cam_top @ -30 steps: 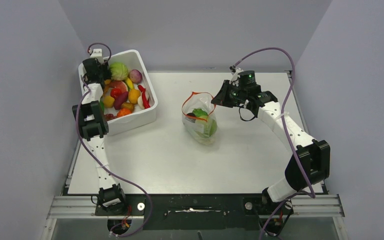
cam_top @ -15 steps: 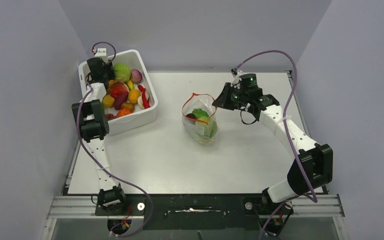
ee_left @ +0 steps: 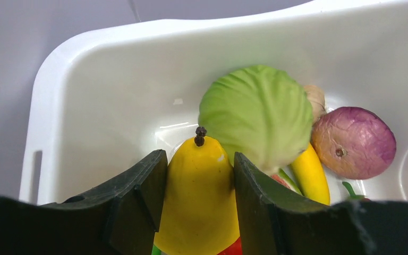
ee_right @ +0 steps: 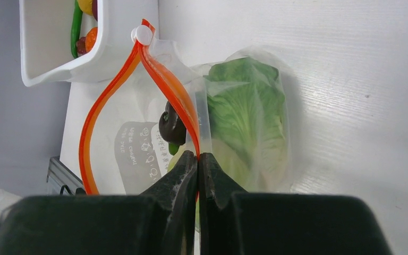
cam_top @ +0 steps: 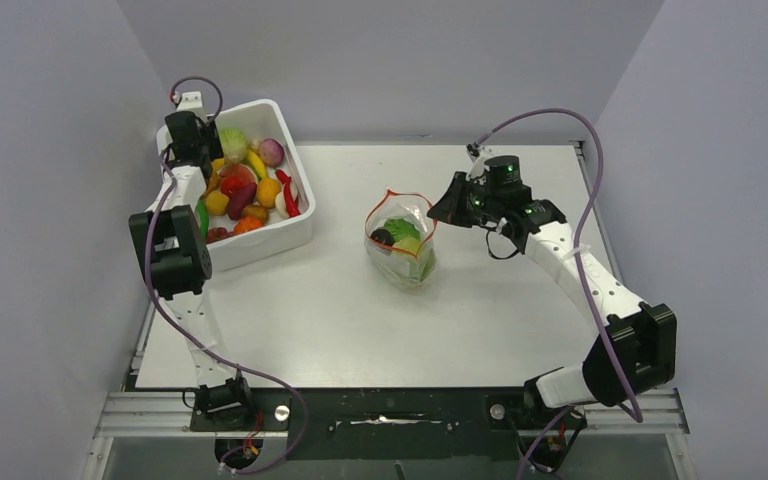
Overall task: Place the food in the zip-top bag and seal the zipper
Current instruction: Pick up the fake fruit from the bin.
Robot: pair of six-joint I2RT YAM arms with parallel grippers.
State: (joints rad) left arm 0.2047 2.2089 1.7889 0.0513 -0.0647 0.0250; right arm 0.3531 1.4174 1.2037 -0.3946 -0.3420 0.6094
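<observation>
2 grippers are at work. Left gripper point(ee_left: 199, 162), inside the white tub point(ee_left: 111, 79), has its 2 dark fingers closed on the sides of a yellow fruit point(ee_left: 197, 212), whose small brown stem points away from the wrist. A round green cabbage point(ee_left: 255, 114) sits just beside it, close against the right finger, and a purple onion point(ee_left: 353, 141) lies further right. Right gripper point(ee_right: 197, 159), well apart across the table point(cam_top: 360, 330), is pinched shut on one side of the zipper point(ee_right: 164, 87). It holds the zip-top bag point(ee_right: 138, 143) with its mouth open in a wide loop. Lettuce point(ee_right: 244, 106) and a dark piece point(ee_right: 171, 125) already lie inside. The step in hand looks like carrying the yellow fruit to the bag. Lift it straight up so the cabbage is not dragged along, and keep the squeeze steady. Release only once it hangs over the gap between the 2 orange strips, though the opening looks wide.
</observation>
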